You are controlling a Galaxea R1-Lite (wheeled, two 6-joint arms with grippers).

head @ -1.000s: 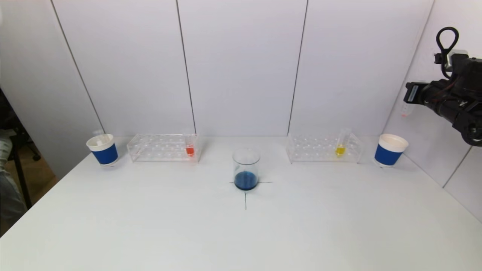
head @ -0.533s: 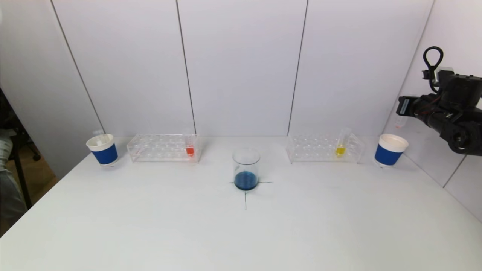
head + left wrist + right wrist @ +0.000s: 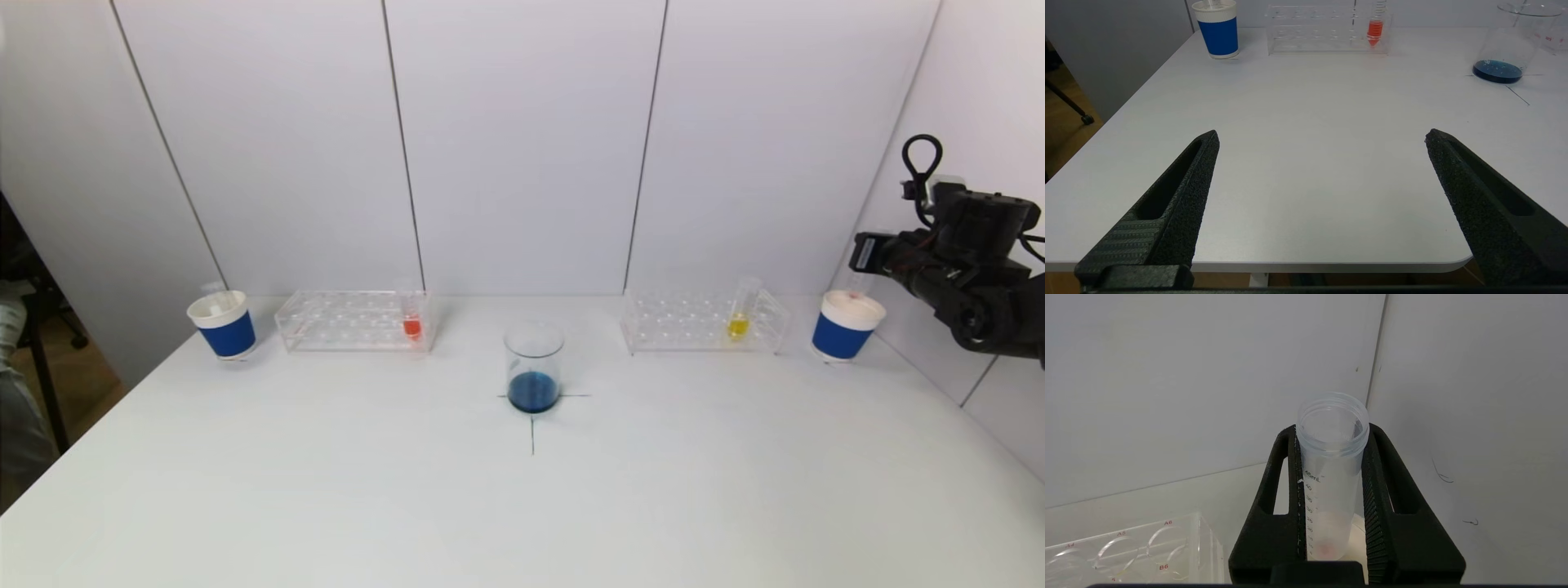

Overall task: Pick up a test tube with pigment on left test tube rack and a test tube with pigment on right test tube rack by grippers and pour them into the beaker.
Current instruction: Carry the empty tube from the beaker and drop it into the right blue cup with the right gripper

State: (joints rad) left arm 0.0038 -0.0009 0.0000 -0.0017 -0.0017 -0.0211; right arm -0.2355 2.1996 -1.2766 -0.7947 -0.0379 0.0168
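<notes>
The right tool [image 3: 1331, 490], two black ribbed fingers, is clamped on a clear plastic test tube [image 3: 1331, 457] with printed volume marks and only a faint pink trace at its tip. It holds the tube upright over the blue-banded paper cup [image 3: 846, 325] at the counter's [image 3: 522, 506] far right, close to the corner where the white wall panels meet. Just beside that cup stands the right test tube rack [image 3: 704, 322], clear acrylic with round wells, holding a tube of yellow pigment [image 3: 738, 325]. The glass beaker [image 3: 534, 366], with dark blue liquid at its bottom, sits on a cross mark mid-counter, well apart from the tool. The left test tube rack [image 3: 353, 320] carries a tube of orange-red pigment [image 3: 412, 327] beside another blue-banded cup [image 3: 222, 324]. The left tool [image 3: 1321, 136] hangs at the near counter edge, its rough black fingers spread wide over bare smooth surface.
</notes>
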